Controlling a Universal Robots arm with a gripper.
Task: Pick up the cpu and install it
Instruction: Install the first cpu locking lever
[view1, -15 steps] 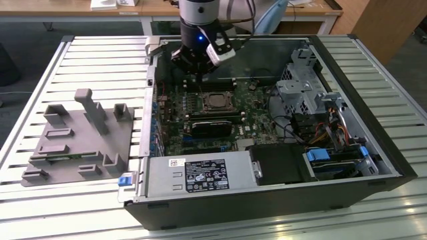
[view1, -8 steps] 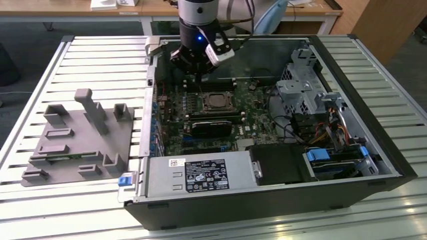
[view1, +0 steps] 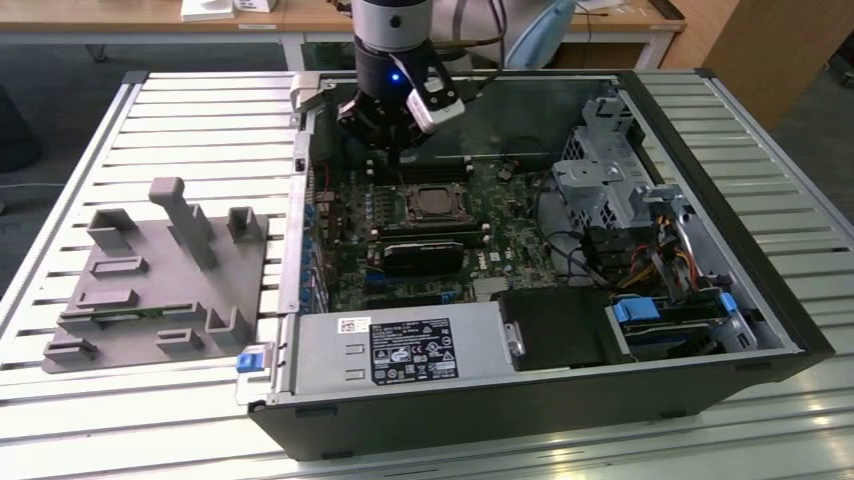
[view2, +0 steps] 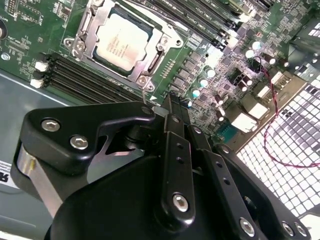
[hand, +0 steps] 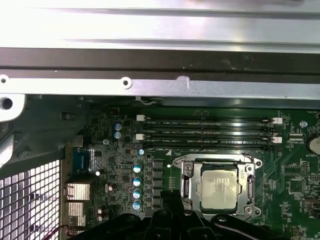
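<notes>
Here we are looking at an open black computer case (view1: 747, 330) lying on its side on a slatted metal table (view1: 200, 110), filling the centre and right of the exterior view. Inside it a green motherboard (view1: 354, 225) is showing, crowded with small components and blue-topped cylindrical capacitors (hand: 137, 181).

The cpu (view1: 434, 203) is sitting in its socket near the middle of the board: a thin flat square with a dull silvery metal top, framed by a bright steel retention bracket (hand: 187, 170). In both wrist views we are seeing it seated flat inside that frame (view2: 122, 42) (hand: 220, 187), with long dark memory slots (hand: 207, 132) running just beside it.

The gripper (view1: 390, 150) is hanging from a silver-white arm at the upper centre of the exterior view, above the board and just beyond the socket toward the top of the frame. In the second wrist view its matte black linkage, studded with silver screws, is taking up the lower half, and the narrow fingers (view2: 175, 107) are lying pressed together with nothing between them.

At the exterior view's left a grey plastic fixture (view1: 160, 290) with upright posts is resting on the table. A silver power supply (view1: 400, 350) with a label is lying along the case's near edge at the bottom centre.
</notes>
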